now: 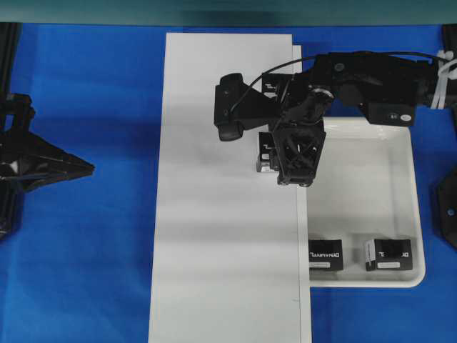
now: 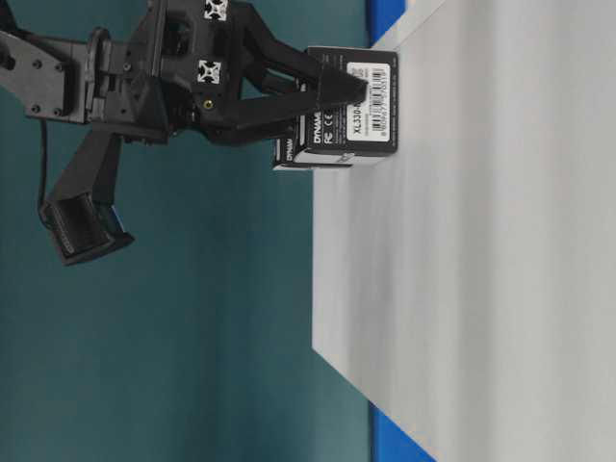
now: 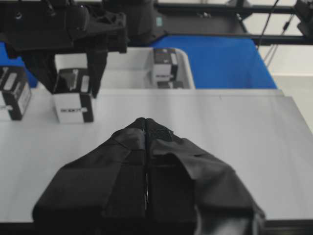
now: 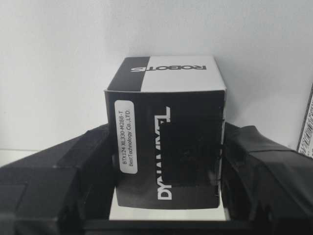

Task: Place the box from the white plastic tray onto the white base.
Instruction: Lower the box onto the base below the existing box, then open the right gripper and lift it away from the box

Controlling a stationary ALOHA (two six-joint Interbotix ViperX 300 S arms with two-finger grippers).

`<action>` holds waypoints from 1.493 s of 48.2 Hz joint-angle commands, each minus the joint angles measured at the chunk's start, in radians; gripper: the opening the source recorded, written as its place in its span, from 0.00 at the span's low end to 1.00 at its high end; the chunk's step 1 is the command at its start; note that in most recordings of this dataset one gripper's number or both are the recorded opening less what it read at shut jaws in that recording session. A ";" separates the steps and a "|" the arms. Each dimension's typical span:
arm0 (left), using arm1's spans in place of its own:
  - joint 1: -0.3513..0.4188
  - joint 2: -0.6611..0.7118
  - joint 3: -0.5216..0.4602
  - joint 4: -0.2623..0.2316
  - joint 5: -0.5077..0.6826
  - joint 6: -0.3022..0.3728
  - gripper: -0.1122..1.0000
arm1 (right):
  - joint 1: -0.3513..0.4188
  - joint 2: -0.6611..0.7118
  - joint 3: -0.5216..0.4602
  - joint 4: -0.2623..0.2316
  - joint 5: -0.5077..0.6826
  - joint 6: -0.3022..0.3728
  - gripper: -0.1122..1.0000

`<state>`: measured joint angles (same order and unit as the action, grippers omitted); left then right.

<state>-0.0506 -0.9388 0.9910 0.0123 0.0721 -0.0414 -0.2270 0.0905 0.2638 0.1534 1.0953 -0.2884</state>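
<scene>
A black box [image 4: 166, 142] with white lettering and a label strip stands on the white base [image 1: 221, 250], close to its right edge. My right gripper [image 4: 166, 166] is shut on it, one finger against each side. From overhead that box [image 1: 265, 153] peeks out from under the right gripper [image 1: 284, 161]. The left wrist view shows the same box [image 3: 73, 100] resting on the base [image 3: 195, 127]. The white plastic tray [image 1: 371, 179] lies to the right of the base. My left gripper [image 1: 89, 169] rests shut and empty far to the left.
Two look-alike boxes [image 1: 325, 254] [image 1: 389, 254] sit at the tray's near end. Another box [image 1: 270, 89] stands on the base beyond the gripped one, partly under the right arm. Blue table surface [image 1: 86, 271] surrounds the base and tray.
</scene>
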 commanded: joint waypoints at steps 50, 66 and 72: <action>-0.008 0.008 -0.025 0.002 0.031 0.000 0.03 | 0.020 -0.110 0.006 -0.031 -0.051 0.012 1.00; -0.015 0.005 -0.026 0.003 0.037 -0.003 0.03 | 0.020 -0.330 0.028 -0.003 -0.133 0.061 1.00; -0.015 0.002 -0.026 0.002 0.035 -0.009 0.03 | 0.021 -0.414 0.072 -0.003 -0.219 0.064 1.00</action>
<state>-0.0644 -0.9388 0.9910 0.0138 0.1181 -0.0476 -0.2117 -0.2761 0.3221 0.1457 0.9235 -0.2240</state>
